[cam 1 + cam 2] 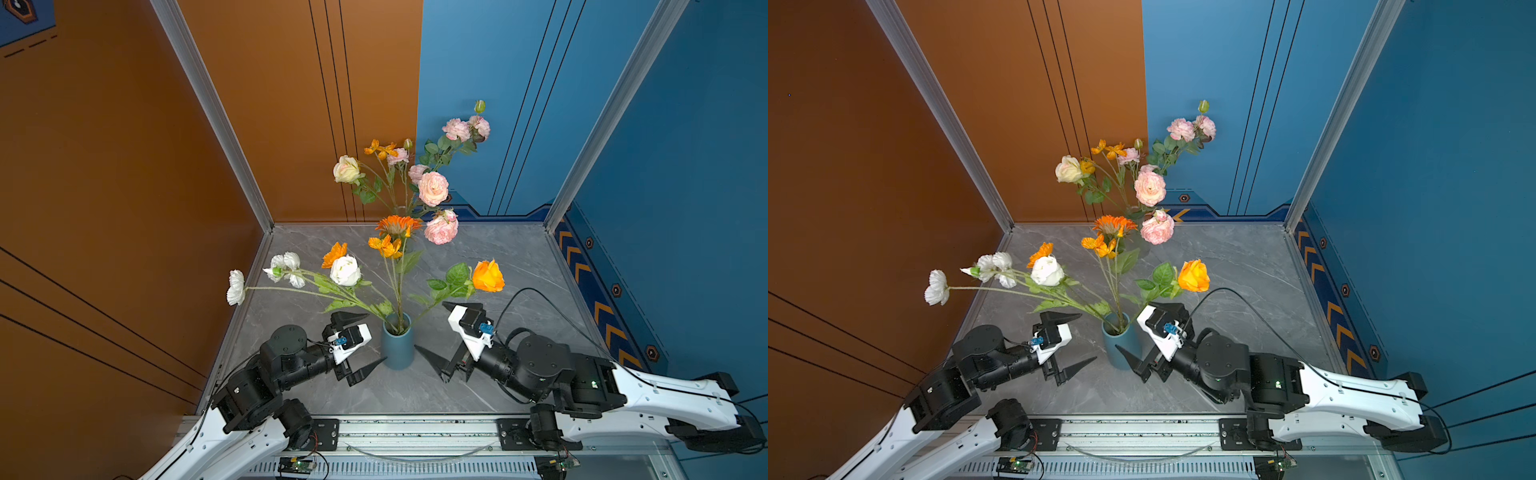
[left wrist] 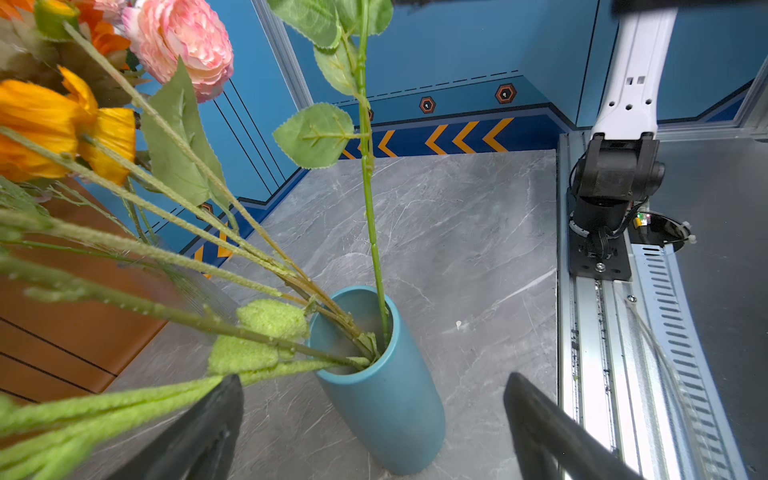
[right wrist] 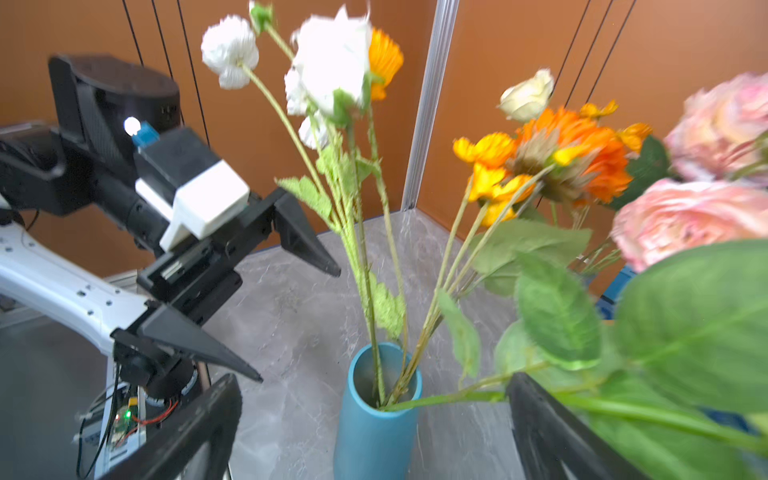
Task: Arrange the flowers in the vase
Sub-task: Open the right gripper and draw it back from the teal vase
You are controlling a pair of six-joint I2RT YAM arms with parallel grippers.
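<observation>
Top views both show the rail (image 1: 415, 432) nearest, and beyond it the grey table (image 1: 511, 270). On the table the two grippers flank a blue vase (image 1: 398, 353).

The left gripper (image 1: 375, 337) sits just left of the vase with its jaws spread wide and nothing between them. The right gripper (image 1: 429, 325) sits just right of the vase, equally wide apart and gripping nothing.

The vase stands upright near the front middle of the table. The flowers (image 3: 388, 309) are in it, with their stem ends down in its mouth and the blooms fanning upward and outward.

- **White blooms:** the white blooms (image 1: 345, 270) lean far to the left on long, low-slanting stems. Those stems pass over one finger (image 2: 208, 415) of the left gripper in the left wrist view.
- **Orange daisy:** the orange daisy (image 1: 392, 226) rises nearly straight, tipped slightly toward the back.
- **Orange rose:** the orange rose (image 1: 488, 276) leans right. Its stem runs from the vase rim past one finger (image 3: 536, 419) of the right gripper. Whether stem and finger touch cannot be told.

Farther back, near the rear wall, pink and cream blooms (image 1: 433, 189) stand taller, pointing up and slightly right. Their stems meet behind the orange daisy, and what holds them is hidden.
</observation>
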